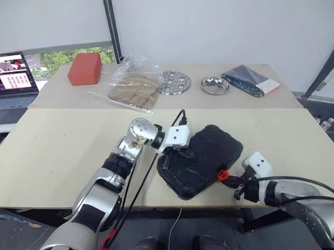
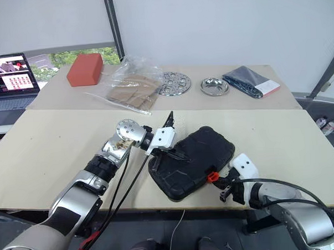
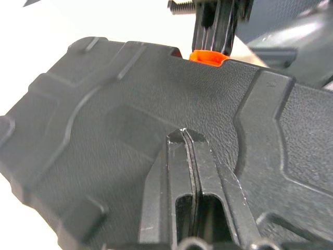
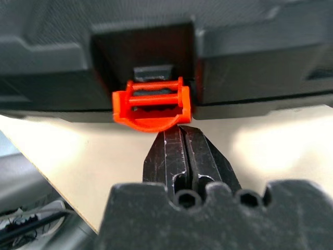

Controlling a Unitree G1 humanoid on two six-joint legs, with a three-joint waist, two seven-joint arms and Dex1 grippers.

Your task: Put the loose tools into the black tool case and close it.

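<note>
Black tool case (image 1: pixel 204 159), orange latch (image 4: pixel 152 105)

Both tools (image 3: pixel 186 136) (image 4: pixel 179 134) closed, empty.

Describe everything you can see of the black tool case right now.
The black tool case lies flat and closed near the table's front edge, turned at an angle, its textured moulded plastic shell ridged on top. A small orange latch sits in a recess on its front edge, sticking out. The left gripper, jaws shut, presses on the lid; the right gripper, jaws shut, has its tips right under the latch.
</note>
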